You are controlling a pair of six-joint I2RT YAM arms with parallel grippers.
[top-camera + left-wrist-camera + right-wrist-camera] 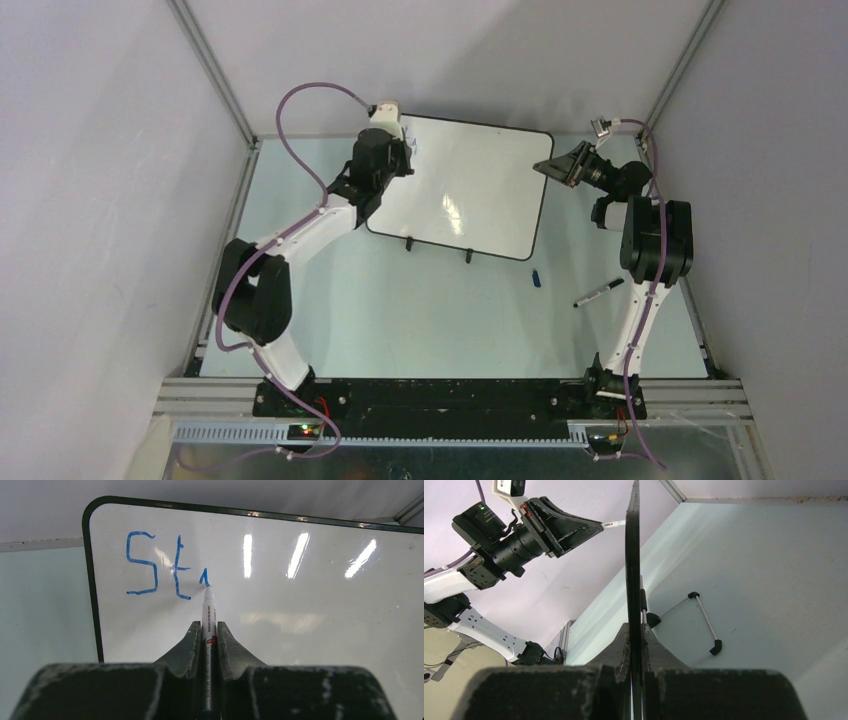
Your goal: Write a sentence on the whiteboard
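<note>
Your left jaws are pinched tight on a marker, and its tip touches the whiteboard near the top-left corner. The sentence reads only "St" in blue, plus a short stroke right at the tip. The whiteboard stands at the back of the desk, between both arms. Your right jaws are clamped on the board's right edge, seen edge-on in the right wrist view. On the desk by the right arm lie a small blue cap, then a second marker, apart from each other.
</note>
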